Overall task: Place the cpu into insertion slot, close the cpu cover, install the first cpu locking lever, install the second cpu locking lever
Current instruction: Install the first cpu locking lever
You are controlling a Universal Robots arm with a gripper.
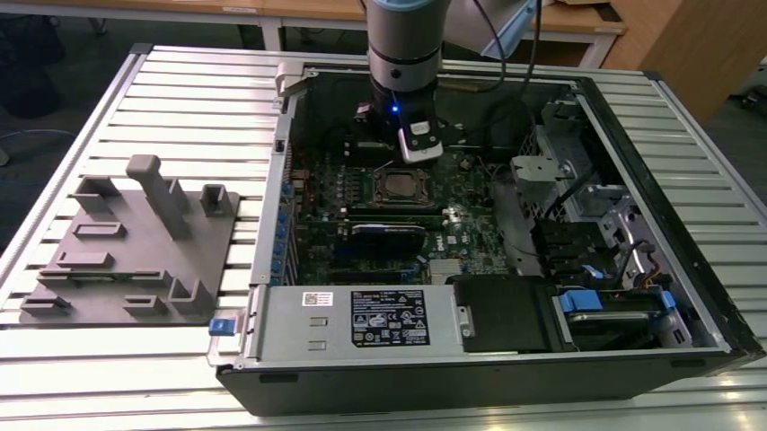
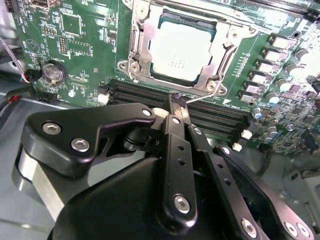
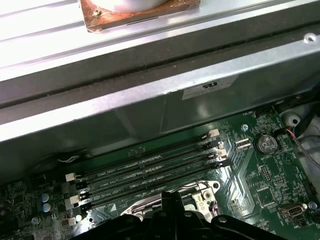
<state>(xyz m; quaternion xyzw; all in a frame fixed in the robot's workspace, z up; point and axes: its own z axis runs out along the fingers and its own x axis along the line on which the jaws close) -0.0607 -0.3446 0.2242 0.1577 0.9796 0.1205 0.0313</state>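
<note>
A: Found the cpu [image 2: 181, 51]?
B: Yes: seated flat in the insertion slot [image 2: 170, 18], silvery top up, in the second wrist view. Framed by the cpu cover [image 2: 222, 44], lying down over the chip's edges.
A: And holding anything in the gripper [image 2: 178, 106]?
B: Hard to say. Showing jaws pressed together, no gap to speak of (two black fingers [image 2: 175, 145] meeting at one point). Hovering right at a thin wire lever [image 2: 207, 99] running along the socket edge facing the memory slots [image 3: 150, 172]; cannot tell whether pinching it or merely touching.
A: Placed where over the board?
B: Above those black slots, just beside the socket, on the green motherboard [image 2: 85, 30]. From the exterior view: hangs upright into an open computer case [image 1: 671, 180] lying on a slatted metal table [image 1: 180, 99].
A: Anything else worth noting?
B: A grey moulded fixture [image 1: 132, 242] on the table toward the exterior view's left, just beside the case. Also a round coin cell [image 2: 53, 72] on the board, off to one side of the socket.
</note>
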